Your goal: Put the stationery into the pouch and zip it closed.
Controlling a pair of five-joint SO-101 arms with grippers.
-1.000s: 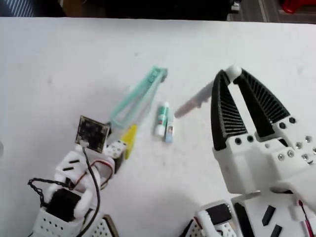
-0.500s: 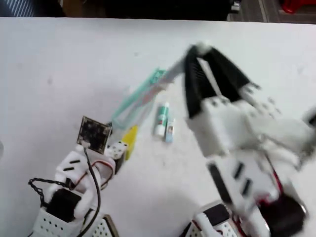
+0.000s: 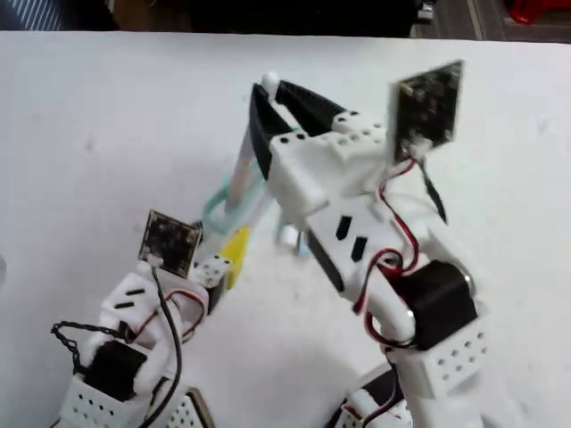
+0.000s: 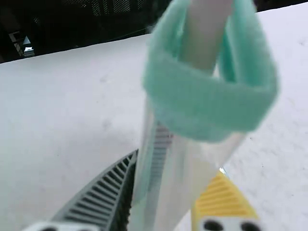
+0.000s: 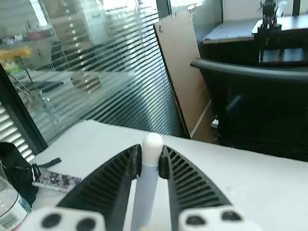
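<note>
A clear pouch with a teal rim lies at mid-table, and its open mouth faces the left wrist view. My left gripper is shut on the pouch's clear body, one grey ribbed finger and one yellow finger on either side. My right gripper is shut on a pale pen. The pen slants down from the black fingers, and its lower end sits inside the teal mouth. A small white-and-green tube peeks out from under the right arm.
The right arm's white body hangs over the middle of the table and hides the small items beside the pouch. Bare white tabletop spreads to the left and far side. The table's far edge runs along the top of the high view.
The right arm has swung left across the table with the pen, from the right side to above the pouch, and the pen's end now sits in the pouch mouth. The left arm stayed still.
</note>
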